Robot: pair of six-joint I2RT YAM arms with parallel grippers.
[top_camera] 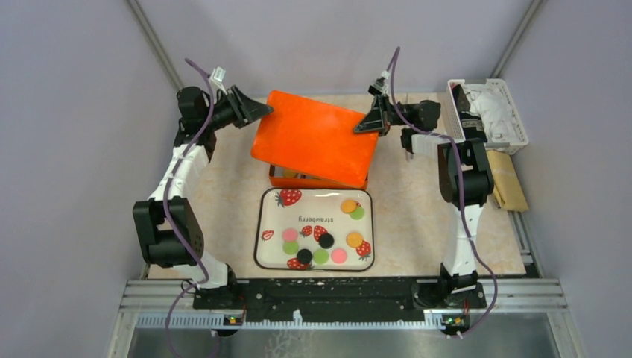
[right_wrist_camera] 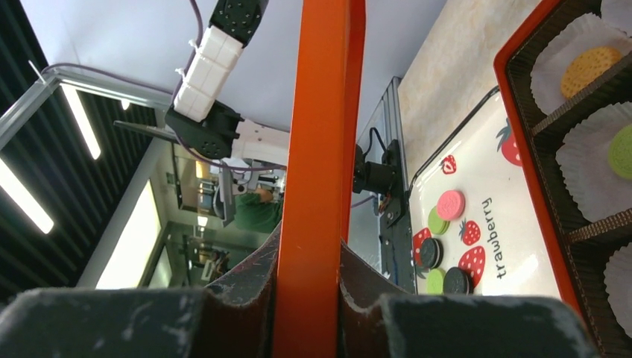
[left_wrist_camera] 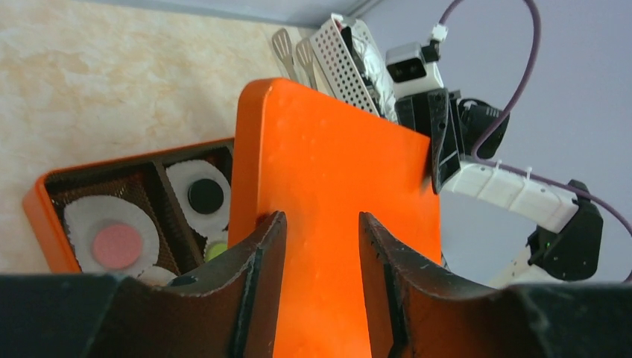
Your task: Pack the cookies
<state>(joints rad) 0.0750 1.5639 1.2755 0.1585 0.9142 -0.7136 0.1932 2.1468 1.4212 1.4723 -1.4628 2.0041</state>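
An orange lid [top_camera: 317, 138] hangs tilted over the orange box [top_camera: 277, 177], hiding most of it. My right gripper [top_camera: 370, 121] is shut on the lid's right edge, which sits pinched between the fingers in the right wrist view [right_wrist_camera: 309, 242]. My left gripper [top_camera: 259, 110] is at the lid's far left corner, its jaws apart over the lid's face [left_wrist_camera: 319, 218]. The box [left_wrist_camera: 41, 201] holds paper cups with a pink cookie [left_wrist_camera: 117, 245], a black cookie [left_wrist_camera: 205, 195], an orange cookie [right_wrist_camera: 591, 66] and a green one [right_wrist_camera: 622, 149]. Several more cookies [top_camera: 326, 240] lie on the strawberry tray [top_camera: 313, 198].
A white slotted basket [top_camera: 488, 112] with white cloth stands at the back right, and metal utensils [left_wrist_camera: 294, 52] lean beside it. A tan flat packet [top_camera: 507, 186] lies along the right edge. The tray sits just in front of the box.
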